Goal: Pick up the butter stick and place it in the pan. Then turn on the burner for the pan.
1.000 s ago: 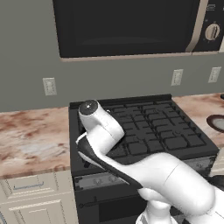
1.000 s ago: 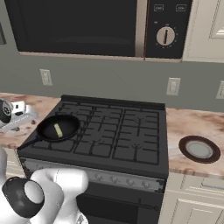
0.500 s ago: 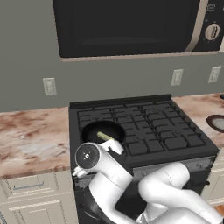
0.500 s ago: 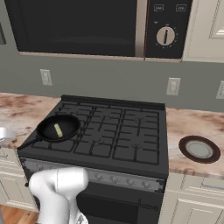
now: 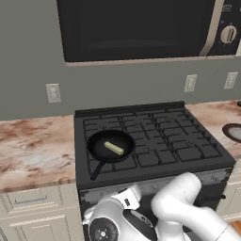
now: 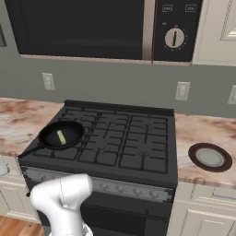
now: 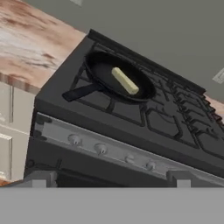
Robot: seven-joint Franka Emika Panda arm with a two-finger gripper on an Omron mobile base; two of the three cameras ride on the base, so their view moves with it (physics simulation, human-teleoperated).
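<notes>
1. Butter stick lies inside the pan, on the stove's front-left burner.
2. Pan handle points toward the stove's front-left corner.
3. Gripper fingers spread wide, holding nothing, facing the stove's knob row.

This is a home kitchen. A black gas stove sits between marble tables, with a microwave above it, cream cupboards below, and wall outlets behind.
</notes>
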